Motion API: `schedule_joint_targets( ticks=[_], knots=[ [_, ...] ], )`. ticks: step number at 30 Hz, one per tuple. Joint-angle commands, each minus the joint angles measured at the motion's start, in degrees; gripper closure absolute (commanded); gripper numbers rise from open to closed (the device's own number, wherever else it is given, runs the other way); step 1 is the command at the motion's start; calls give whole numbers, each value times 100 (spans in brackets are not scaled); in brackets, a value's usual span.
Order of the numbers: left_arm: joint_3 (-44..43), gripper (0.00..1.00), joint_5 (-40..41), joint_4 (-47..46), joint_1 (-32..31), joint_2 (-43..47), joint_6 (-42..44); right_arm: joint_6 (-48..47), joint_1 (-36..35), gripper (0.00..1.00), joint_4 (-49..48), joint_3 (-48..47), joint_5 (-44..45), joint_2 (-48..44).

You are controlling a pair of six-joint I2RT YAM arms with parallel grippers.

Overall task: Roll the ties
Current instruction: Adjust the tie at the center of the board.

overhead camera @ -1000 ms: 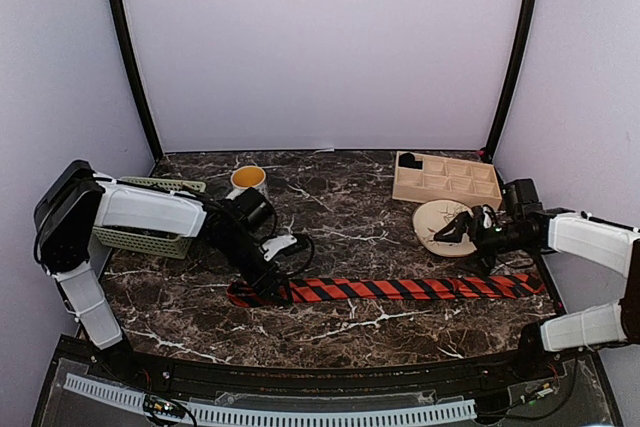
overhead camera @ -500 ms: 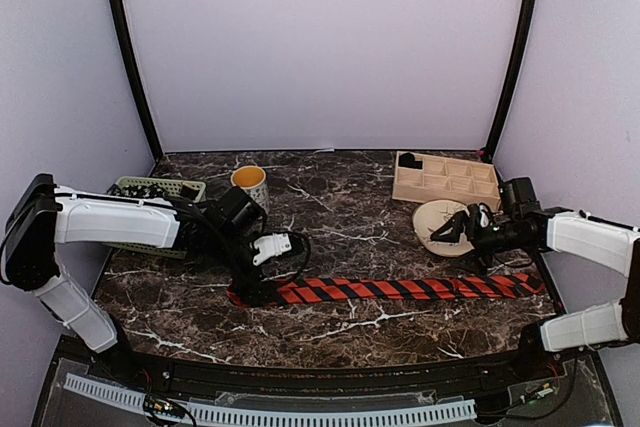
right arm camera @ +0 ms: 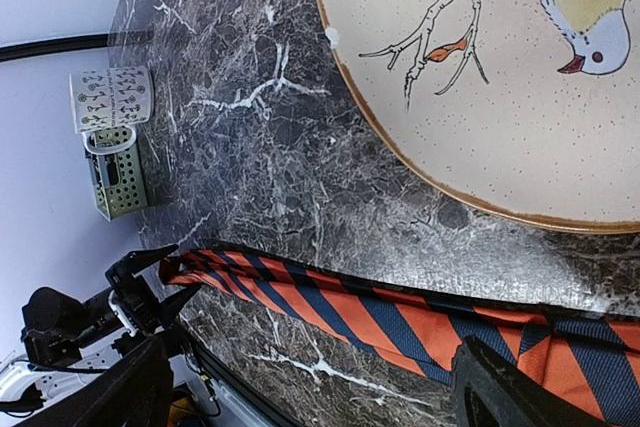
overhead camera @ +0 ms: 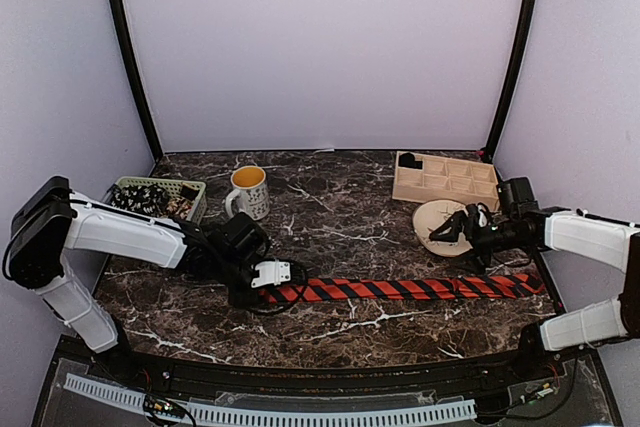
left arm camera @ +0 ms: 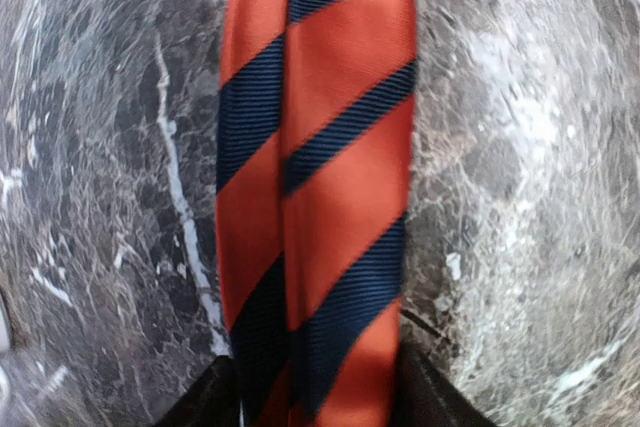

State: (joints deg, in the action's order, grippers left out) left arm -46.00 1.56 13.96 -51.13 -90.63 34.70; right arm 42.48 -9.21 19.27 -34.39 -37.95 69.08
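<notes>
Left pincer [overhead camera: 262, 287] closing around striped tie [overhead camera: 400, 289]; right pincer [overhead camera: 458, 229] open above plate [overhead camera: 427, 223].

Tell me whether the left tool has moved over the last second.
Yes. The left tool has turned, its fingers barely shifting, and still sits at the striped tie's left end.

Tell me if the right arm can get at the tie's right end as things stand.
Probably yes. The right gripper hovers open by the plate, and the striped tie lies flat just nearer the arms, its right end uncovered, nothing between.
</notes>
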Motion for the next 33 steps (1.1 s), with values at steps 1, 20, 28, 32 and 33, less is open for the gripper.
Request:
schedule_joint_targets(
  ticks=[1, 20, 28, 32, 33],
  knots=[
    [-159, 60, -15, 110, 105, -277, 182, -18, -48, 3, -114, -154, -86, 29],
    [-1341, 18, -1836, 654, 578, -663, -437, -206, -46, 3, 159, -408, -52, 80],
    [-2074, 27, -1890, 18, 157, -1589, -560, -229, -46, 3, 229, -456, -39, 80],
    [-2355, 35, -1901, 176, 113, -1939, -563, -294, -46, 3, 394, -509, 9, 29],
    [-2371, 39, -1874, 254, 109, -1975, -544, -312, -46, 4, 454, -523, 26, 1]
  ],
)
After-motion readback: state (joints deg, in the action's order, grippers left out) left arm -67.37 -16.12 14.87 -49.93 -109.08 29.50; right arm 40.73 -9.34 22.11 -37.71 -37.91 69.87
